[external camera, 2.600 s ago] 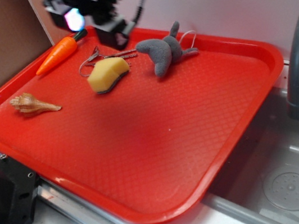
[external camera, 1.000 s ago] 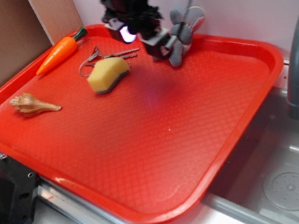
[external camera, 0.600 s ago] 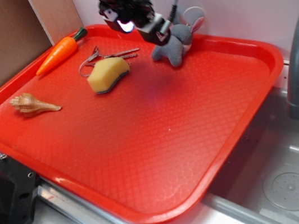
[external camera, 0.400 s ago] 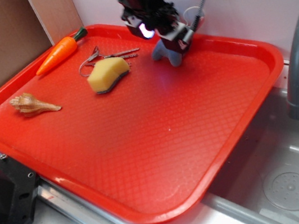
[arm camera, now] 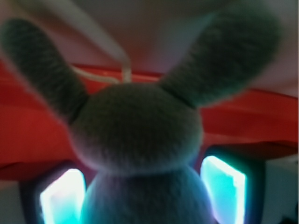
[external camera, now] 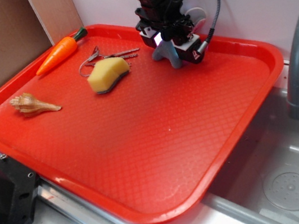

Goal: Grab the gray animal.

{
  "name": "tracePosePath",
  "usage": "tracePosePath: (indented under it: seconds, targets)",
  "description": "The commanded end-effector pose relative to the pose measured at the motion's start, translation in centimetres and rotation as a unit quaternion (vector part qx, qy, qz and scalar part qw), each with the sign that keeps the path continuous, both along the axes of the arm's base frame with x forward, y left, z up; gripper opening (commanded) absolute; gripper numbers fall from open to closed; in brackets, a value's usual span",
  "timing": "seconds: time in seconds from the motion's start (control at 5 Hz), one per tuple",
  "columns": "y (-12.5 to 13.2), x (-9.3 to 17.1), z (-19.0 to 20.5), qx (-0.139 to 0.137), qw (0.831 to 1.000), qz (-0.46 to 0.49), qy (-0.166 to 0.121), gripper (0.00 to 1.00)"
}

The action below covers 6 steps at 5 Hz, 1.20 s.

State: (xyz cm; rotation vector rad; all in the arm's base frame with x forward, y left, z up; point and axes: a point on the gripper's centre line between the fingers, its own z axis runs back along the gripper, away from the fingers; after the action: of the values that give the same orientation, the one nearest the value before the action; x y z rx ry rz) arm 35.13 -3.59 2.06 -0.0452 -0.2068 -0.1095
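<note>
Gray plush fills the whole wrist view, so the claw (external camera: 176,48) is right on the gray animal (external camera: 166,52) at the back of the red tray (external camera: 153,208), close to the far rim. Both fingers (arm camera: 223,193) glow cyan on either side of the toy's body with no gap I can see, so I'd call that clamped on the animal. Ears stick up ahead of the camera and the thin white loop (arm camera: 93,74) trails behind the head. From the exterior view a gray foot pokes out under the claw and looks like it's touching the tray.

So the grab itself looks made; next it needs a straight lift without loosening. Sponge (external camera: 107,74), keys (external camera: 107,56), carrot (external camera: 60,51) and shell (external camera: 33,103) sit off to the side, apart from it.
</note>
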Motion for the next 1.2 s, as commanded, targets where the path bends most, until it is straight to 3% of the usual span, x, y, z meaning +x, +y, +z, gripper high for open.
tracePosePath:
  seconds: [0.0,0.2,0.4,0.6,0.8,1.0]
  targets:
    - [0.7,-0.3,2.2,0.003,0.999,0.024,-0.022,0.0]
    - [1.7,-2.4,4.9,0.006,0.999,0.051,-0.012,0.0]
    - [1.9,-6.6,9.0,0.007,0.997,0.063,-0.038,0.0]
    - [1.2,-10.1,12.5,0.026,0.996,0.077,-0.03,0.0]
    - [0.9,-12.6,15.6,0.028,0.996,0.081,-0.032,0.0]
    - [1.5,-14.5,19.1,-0.007,0.996,0.085,-0.008,0.0]
